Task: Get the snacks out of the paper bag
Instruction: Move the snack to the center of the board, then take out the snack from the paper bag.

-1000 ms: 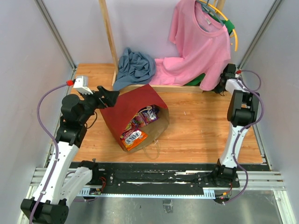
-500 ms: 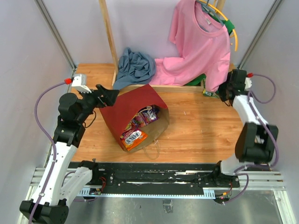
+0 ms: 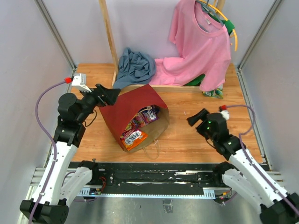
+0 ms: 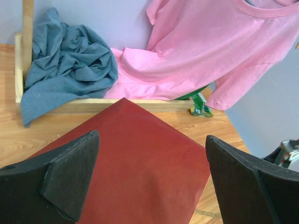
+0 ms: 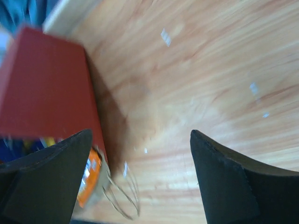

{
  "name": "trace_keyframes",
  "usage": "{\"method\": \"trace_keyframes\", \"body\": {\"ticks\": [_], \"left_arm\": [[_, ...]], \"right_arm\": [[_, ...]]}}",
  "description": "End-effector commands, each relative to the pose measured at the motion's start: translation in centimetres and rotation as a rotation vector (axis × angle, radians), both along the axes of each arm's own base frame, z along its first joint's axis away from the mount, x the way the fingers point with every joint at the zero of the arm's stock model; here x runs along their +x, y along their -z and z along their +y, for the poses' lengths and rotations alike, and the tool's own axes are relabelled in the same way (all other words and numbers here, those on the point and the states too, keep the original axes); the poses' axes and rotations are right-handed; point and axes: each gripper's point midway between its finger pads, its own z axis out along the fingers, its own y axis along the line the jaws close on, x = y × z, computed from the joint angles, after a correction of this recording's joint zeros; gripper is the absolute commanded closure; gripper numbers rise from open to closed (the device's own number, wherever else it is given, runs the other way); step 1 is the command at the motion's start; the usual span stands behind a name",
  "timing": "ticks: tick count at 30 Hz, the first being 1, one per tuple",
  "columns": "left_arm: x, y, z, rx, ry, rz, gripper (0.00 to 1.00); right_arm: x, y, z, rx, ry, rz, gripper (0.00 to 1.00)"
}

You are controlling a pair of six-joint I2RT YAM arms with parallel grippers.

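Observation:
The paper bag (image 3: pixel 132 106) lies tilted on the table, dark red side up, its mouth facing the near edge, twine handles (image 3: pixel 152 148) trailing out. Snacks show in the mouth: an orange packet (image 3: pixel 134 137) in front and purple packets (image 3: pixel 147 115) behind. A green-yellow packet (image 3: pixel 213 93) lies on the table under the pink shirt. My left gripper (image 3: pixel 110 94) is open and empty, hovering over the bag's red back (image 4: pixel 140 158). My right gripper (image 3: pixel 194 116) is open and empty, right of the bag; its view shows the bag's red side (image 5: pixel 44 88) and the orange packet (image 5: pixel 88 179), blurred.
A pink shirt (image 3: pixel 201 42) hangs on a hanger at the back right. A blue-grey cloth (image 3: pixel 134 66) is heaped by a wooden post (image 3: pixel 108 39) and a low wooden rail (image 3: pixel 173 87). Grey walls close both sides.
My right arm has swung from the back right corner by the shirt down to the middle of the table, right of the bag. The left arm and the bag have barely moved.

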Motion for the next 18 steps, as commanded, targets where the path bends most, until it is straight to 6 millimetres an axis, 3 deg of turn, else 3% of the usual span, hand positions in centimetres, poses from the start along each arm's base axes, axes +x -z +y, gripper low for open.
{"method": "trace_keyframes", "body": {"ticks": [1, 6, 8, 11, 14, 18], "left_arm": [[0.1, -1.2, -1.1, -0.031, 0.057, -0.048, 0.00], [0.4, -1.1, -1.4, -0.038, 0.072, -0.034, 0.00], [0.4, -1.0, -1.2, -0.032, 0.063, -0.030, 0.00], [0.2, -1.2, -1.0, -0.020, 0.055, -0.031, 0.00], [0.0, -1.1, -0.8, -0.009, 0.048, -0.029, 0.00], [0.1, -0.9, -0.6, 0.008, 0.038, -0.023, 0.00]], "right_arm": [[-2.3, 0.9, 4.5, -0.244, -0.226, 0.004, 0.13], [-4.7, 1.1, 12.8, -0.511, -0.567, -0.033, 0.13], [-5.8, 0.9, 17.5, -0.472, -0.746, -0.098, 0.14], [-6.8, 1.4, 22.3, -0.364, -0.932, -0.161, 0.20], [-6.9, 1.1, 25.2, -0.319, -1.025, -0.208, 0.26], [-6.3, 1.6, 27.4, -0.307, -1.057, -0.213, 0.27]]}}
